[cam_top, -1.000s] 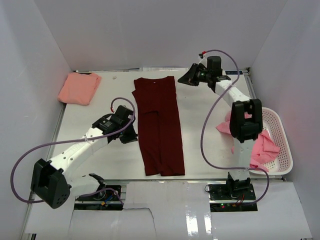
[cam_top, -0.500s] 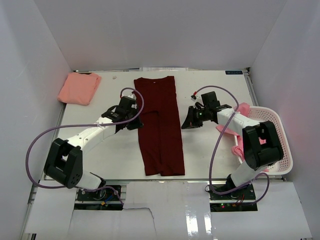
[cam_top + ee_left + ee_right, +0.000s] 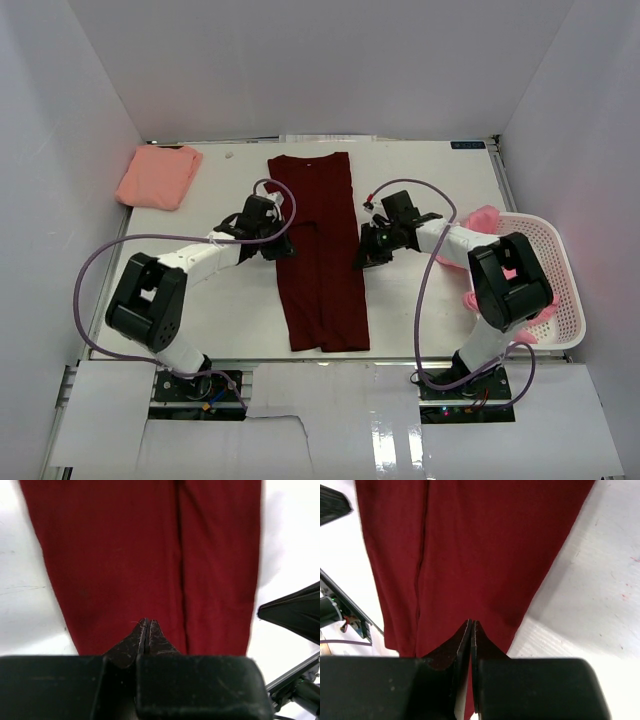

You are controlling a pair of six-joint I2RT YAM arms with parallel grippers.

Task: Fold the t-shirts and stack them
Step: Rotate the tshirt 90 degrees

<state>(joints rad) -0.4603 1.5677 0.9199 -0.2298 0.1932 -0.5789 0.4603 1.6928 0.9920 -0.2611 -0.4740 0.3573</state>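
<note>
Left end effector [image 3: 284, 250] and right end effector [image 3: 363, 259], pressed together, reached the maroon t-shirt [image 3: 320, 270].

Narrow-folded maroon t-shirt [image 3: 318, 250] mid-table, salmon t-shirt [image 3: 158, 176] folded far-left

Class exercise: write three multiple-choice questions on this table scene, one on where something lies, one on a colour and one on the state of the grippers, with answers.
1. Where does the folded salmon t-shirt lie?
A) at the near right corner
B) by the far left corner of the table
C) in the middle

2. What colour is the long t-shirt lying between the arms?
A) dark maroon
B) white
C) blue

3. How do the jaws of the left gripper and right gripper stand?
A) both wide open
B) both shut
C) one open, one shut

Answers:
1 B, the top view shows it alone at that corner.
2 A, all views show dark red cloth.
3 B, each wrist view shows fingertips pressed together.
</note>
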